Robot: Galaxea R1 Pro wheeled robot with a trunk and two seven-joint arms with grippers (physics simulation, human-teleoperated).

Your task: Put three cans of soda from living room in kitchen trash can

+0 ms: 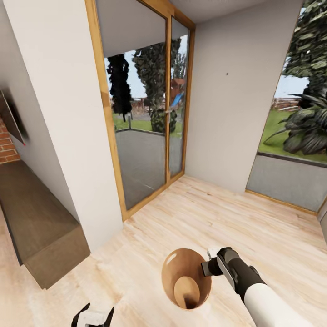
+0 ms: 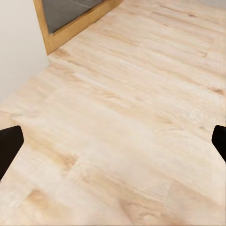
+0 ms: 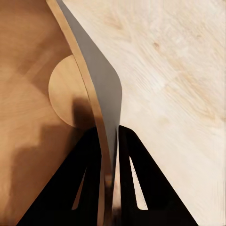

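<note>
Near the glass door: robot is rolling over the wood floor (image 1: 236, 213).
Right gripper (image 3: 109, 155): pinching the bin (image 1: 175, 272) rim at 3 o'clock.
Left gripper (image 1: 93, 315): spread, carrying nothing.
Progress: bin looking empty; cans remaining, I judge.

The round, tapered, copper-brown trash can (image 1: 186, 278) hides its own outer wall below the rim, and its right rim disappears between the right gripper (image 3: 109, 155)'s black fingers. The left gripper (image 1: 93, 316) is cut by the head view's lower edge. The long dark low cabinet (image 1: 36, 218), far left of it, runs off-frame.
</note>
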